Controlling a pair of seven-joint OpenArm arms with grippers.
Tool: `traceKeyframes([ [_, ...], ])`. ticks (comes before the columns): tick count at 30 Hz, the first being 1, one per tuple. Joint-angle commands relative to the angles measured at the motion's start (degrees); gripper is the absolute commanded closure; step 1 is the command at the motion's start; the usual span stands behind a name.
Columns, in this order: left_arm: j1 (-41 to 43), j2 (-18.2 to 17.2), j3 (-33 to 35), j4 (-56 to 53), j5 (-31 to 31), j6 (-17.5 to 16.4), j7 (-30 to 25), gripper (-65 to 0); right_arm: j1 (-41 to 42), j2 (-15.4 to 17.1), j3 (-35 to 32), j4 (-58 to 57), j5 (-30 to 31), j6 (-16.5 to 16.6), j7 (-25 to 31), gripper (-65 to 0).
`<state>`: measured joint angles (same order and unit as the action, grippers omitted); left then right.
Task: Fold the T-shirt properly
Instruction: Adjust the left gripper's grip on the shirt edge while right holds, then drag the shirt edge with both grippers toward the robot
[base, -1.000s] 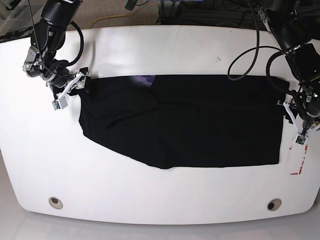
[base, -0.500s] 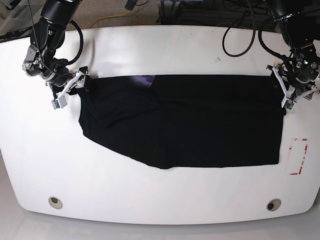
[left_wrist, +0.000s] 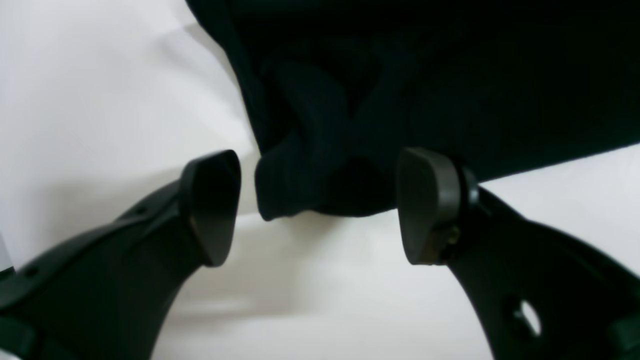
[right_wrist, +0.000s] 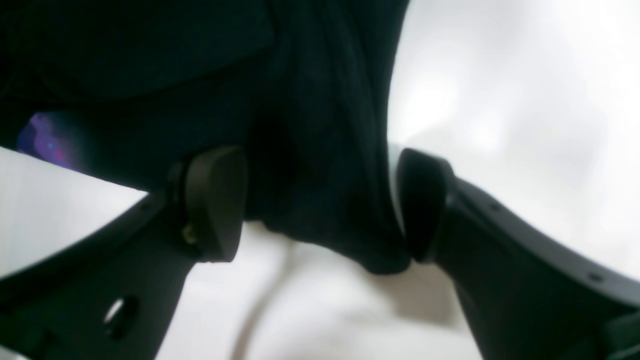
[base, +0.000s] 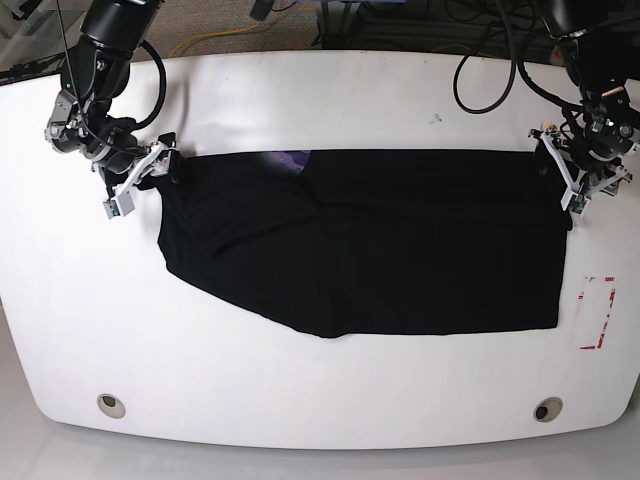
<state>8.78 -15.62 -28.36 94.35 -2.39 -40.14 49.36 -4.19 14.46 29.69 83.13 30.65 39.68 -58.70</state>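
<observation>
The black T-shirt (base: 380, 240) lies spread flat across the white table (base: 330, 100), with a purple bit of print (base: 290, 158) at its far edge. At the shirt's far right corner my left gripper (base: 553, 182) stands open. In the left wrist view a bunched cloth corner (left_wrist: 310, 185) lies between the spread fingers (left_wrist: 210, 205), and neither pad presses on it. My right gripper (base: 157, 170) is at the far left corner, also open. Its wide jaws straddle a fold of cloth (right_wrist: 325, 200) that touches one finger (right_wrist: 422, 205).
A red-marked rectangle (base: 597, 312) lies on the table just right of the shirt's near right corner. Two round holes (base: 112, 404) (base: 547, 408) sit near the front edge. Cables (base: 490, 90) hang over the back right of the table.
My left arm has moved from the shirt's right edge near the red mark up to its far right corner, and its jaws have opened wider. The right arm has not moved.
</observation>
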Motion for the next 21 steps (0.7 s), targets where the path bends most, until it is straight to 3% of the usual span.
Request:
traceKeyframes([
  [1, -0.38, -2.10, -0.26, -1.82, -0.20, 0.14, -2.73, -44.7, 0.01, 0.71, 0.15, 0.43, -1.07, -0.16, -1.39, -44.4],
  [6, -0.73, -2.36, -0.17, -7.36, -0.20, 0.14, -5.63, -44.4, 0.01, 0.62, 0.15, 0.60, -1.07, -0.16, -1.39, -43.9],
  [8, -0.82, -2.36, -0.34, -8.68, -0.20, 0.14, -5.98, -40.3, 0.01, 0.62, 0.15, 0.60, -1.07, -0.16, -1.39, -38.5],
  [15, -1.61, -2.19, -0.52, -9.11, -0.20, 0.14, -5.72, 0.0, 0.01, 0.88, 0.15, 0.60, -1.16, -0.16, -1.39, -1.3],
  [21, 1.82, -2.19, -0.87, -4.89, -0.46, 0.14, -2.55, 0.0, -3.16, 2.03, 0.15, 4.38, -0.63, -0.16, -1.39, -2.4],
])
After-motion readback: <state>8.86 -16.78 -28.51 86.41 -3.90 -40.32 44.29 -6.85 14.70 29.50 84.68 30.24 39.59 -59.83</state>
